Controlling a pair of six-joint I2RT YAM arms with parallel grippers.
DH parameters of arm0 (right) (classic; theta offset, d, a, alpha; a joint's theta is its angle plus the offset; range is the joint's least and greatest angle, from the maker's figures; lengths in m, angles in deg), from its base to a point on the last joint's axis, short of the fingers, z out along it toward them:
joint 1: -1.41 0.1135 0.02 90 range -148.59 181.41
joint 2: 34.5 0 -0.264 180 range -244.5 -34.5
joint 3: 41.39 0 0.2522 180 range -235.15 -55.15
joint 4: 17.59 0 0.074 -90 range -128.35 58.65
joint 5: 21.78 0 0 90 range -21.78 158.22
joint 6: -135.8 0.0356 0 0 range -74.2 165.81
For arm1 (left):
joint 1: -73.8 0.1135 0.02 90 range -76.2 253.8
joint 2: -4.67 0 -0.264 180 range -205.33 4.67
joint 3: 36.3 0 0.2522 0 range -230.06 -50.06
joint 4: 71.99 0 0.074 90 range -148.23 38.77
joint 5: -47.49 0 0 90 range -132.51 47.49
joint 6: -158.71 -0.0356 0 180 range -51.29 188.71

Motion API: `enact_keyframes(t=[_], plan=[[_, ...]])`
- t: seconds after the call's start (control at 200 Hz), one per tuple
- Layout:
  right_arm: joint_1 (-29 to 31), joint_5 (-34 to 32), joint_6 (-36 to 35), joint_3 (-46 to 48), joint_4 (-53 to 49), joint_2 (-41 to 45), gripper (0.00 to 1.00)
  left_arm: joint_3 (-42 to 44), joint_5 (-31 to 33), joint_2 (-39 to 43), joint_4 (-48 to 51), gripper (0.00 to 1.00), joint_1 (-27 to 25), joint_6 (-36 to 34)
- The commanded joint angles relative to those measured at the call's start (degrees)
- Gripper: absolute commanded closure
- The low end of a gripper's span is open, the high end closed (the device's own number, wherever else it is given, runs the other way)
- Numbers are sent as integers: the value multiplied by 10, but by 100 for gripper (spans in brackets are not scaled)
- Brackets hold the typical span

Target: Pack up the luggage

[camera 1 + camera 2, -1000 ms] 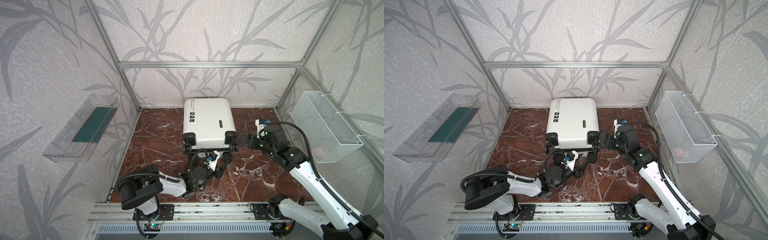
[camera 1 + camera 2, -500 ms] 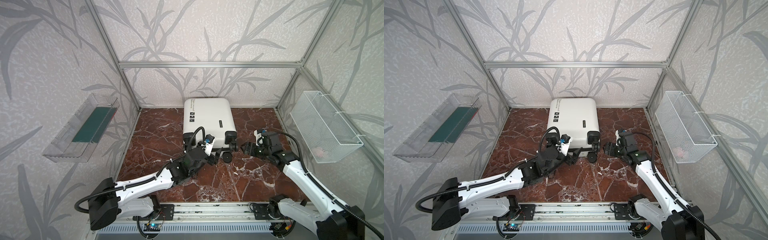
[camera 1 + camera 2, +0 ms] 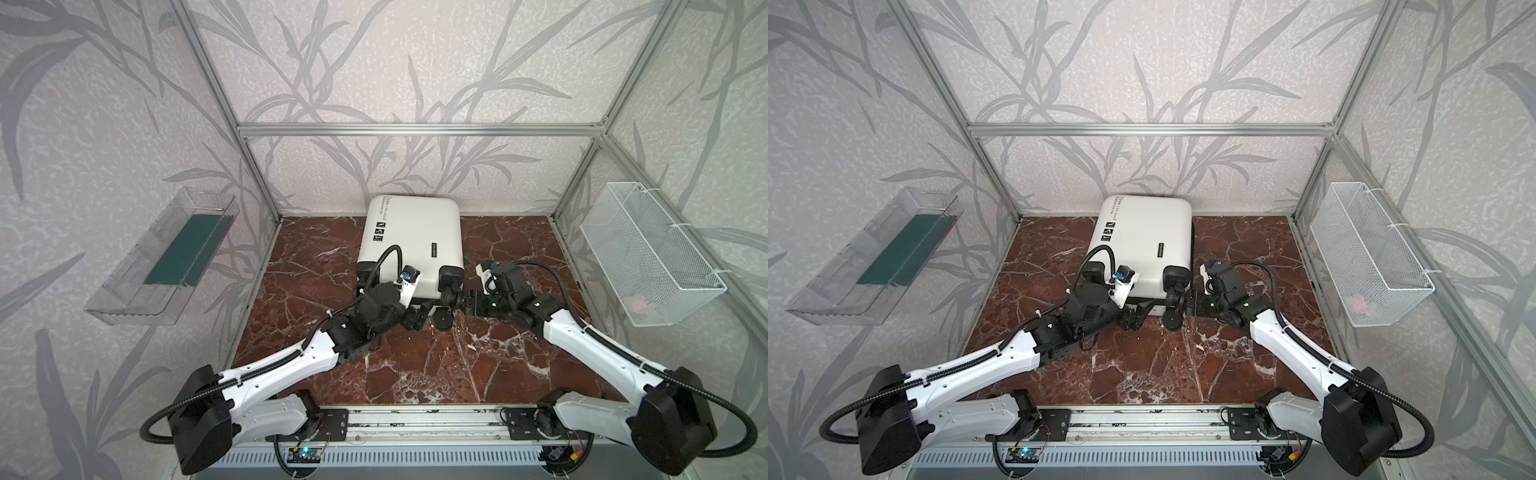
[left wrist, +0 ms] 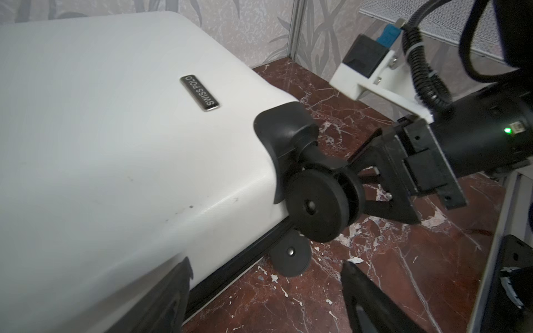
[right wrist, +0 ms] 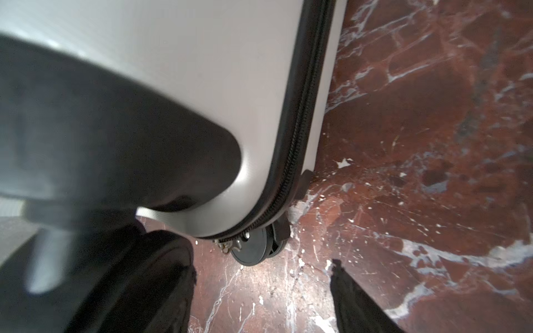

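Note:
The luggage [image 3: 411, 232] [image 3: 1146, 232] is a white hard-shell suitcase lying flat and zipped shut against the back wall, its black wheels toward me. My left gripper [image 3: 417, 318] [image 3: 1136, 316] [image 4: 265, 288] is open at the suitcase's front edge, holding nothing. One finger [image 4: 170, 291] lies by the white shell, the other over the floor. My right gripper [image 3: 461, 303] [image 3: 1185, 305] [image 5: 259, 282] is open beside the front right wheels [image 4: 314, 207], the upper one outside the gap between its fingers. The zipper seam [image 5: 300, 144] runs just ahead of it.
A clear plastic tray [image 3: 124, 299] holding a dark green flat item hangs on the left wall. A white wire mesh basket [image 3: 648, 253] with something pinkish inside hangs on the right wall. The floor [image 3: 415, 365] is red-brown marble, fenced by aluminium posts.
My left arm shifted a little leftward at the suitcase's front edge. My right gripper came down and leftward to the front right wheels.

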Motion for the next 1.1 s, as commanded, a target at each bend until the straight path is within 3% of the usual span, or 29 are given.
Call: enact_keyframes(t=[0.0, 0.19, 0.37, 0.65, 1.095], plan=[[4, 2, 1, -20, 23, 1, 26, 30, -45, 10, -21, 11, 1, 4], [4, -4, -8, -10, 19, 10, 26, 70, -35, 3, -80, 5, -15, 2], [4, -10, -18, 22, 35, 29, 26, 80, 30, -32, -115, 3, -66, -26], [-30, -40, -31, 58, 21, 59, 28, 168, 139, -84, -320, 9, -105, 21], [-54, 28, -37, 159, 100, 80, 39, 118, 238, -215, -481, 9, -150, -54]])
